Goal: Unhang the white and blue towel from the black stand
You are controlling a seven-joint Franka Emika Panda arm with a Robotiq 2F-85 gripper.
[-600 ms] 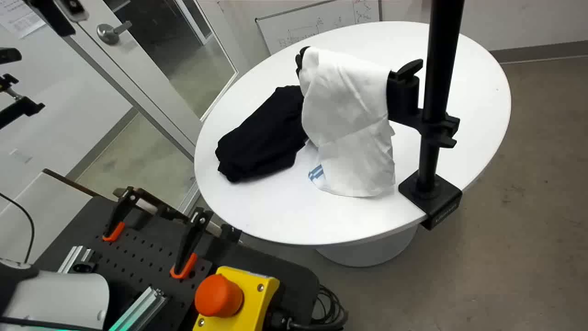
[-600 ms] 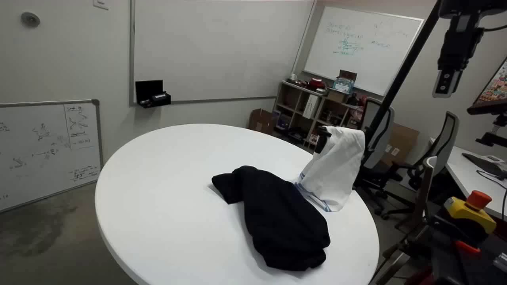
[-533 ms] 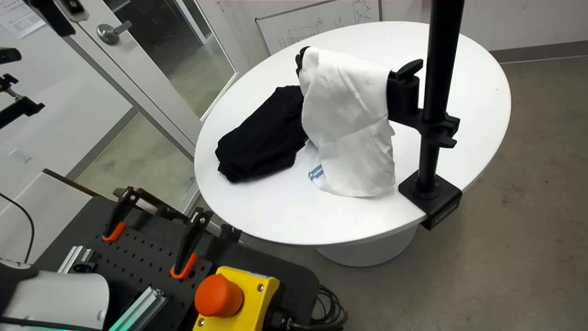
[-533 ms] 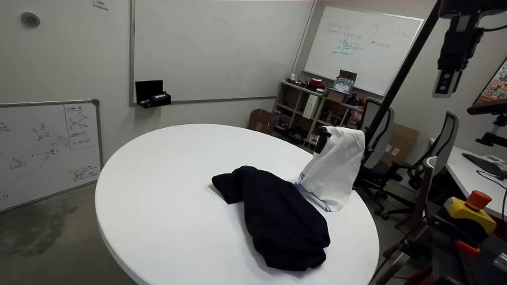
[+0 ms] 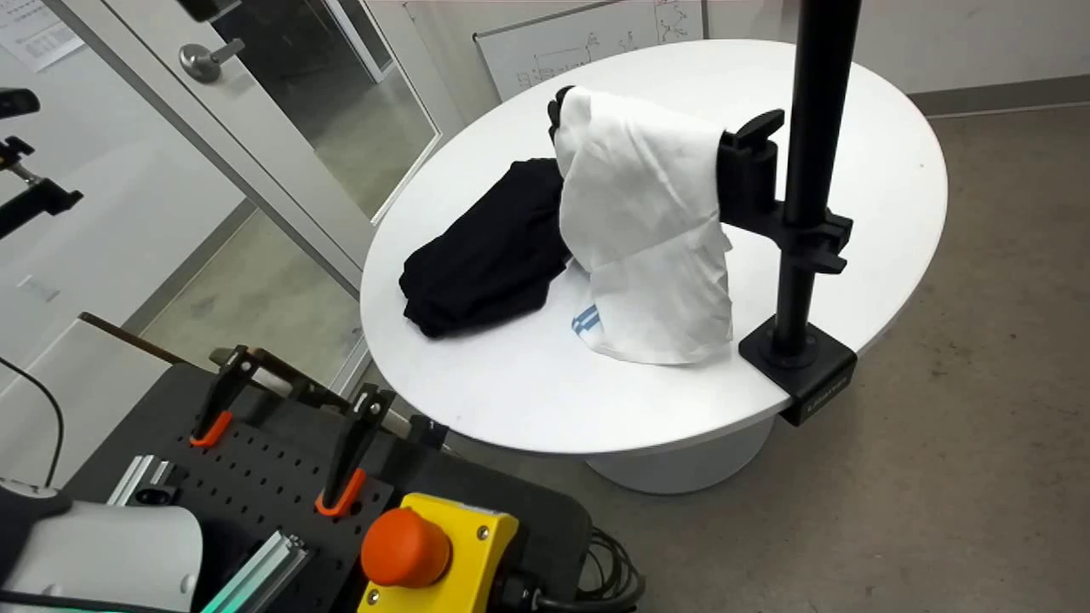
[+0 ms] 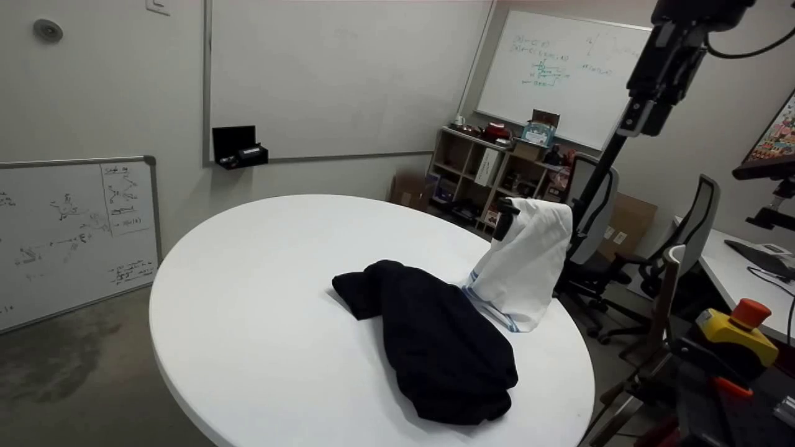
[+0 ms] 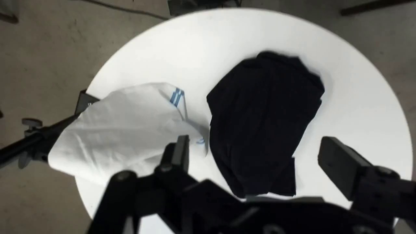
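Note:
The white towel with blue stripes (image 5: 643,230) hangs over the arm of the black stand (image 5: 809,145). In an exterior view, the towel (image 6: 528,261) drapes down to the tabletop, with blue stripes along its lower edge. In the wrist view, the towel (image 7: 120,123) lies left of centre and the stand (image 7: 35,139) enters from the left edge. My gripper (image 7: 255,141) is open and empty, with its fingers wide apart, high above the table. In an exterior view, the gripper (image 6: 643,121) is above the towel and appears in front of the stand's pole.
A bundled black cloth (image 5: 490,247) lies on the round white table (image 5: 511,409) beside the towel. The stand's base clamps to the table's edge. A yellow box with a red button (image 5: 438,553) and orange-tipped clamps (image 5: 341,460) sit on the dark robot bench.
The gripper has moved left in an exterior view, closer to the stand's pole and tilted. In the other view it has moved mostly out of the top edge. Towel, stand and black cloth have not moved.

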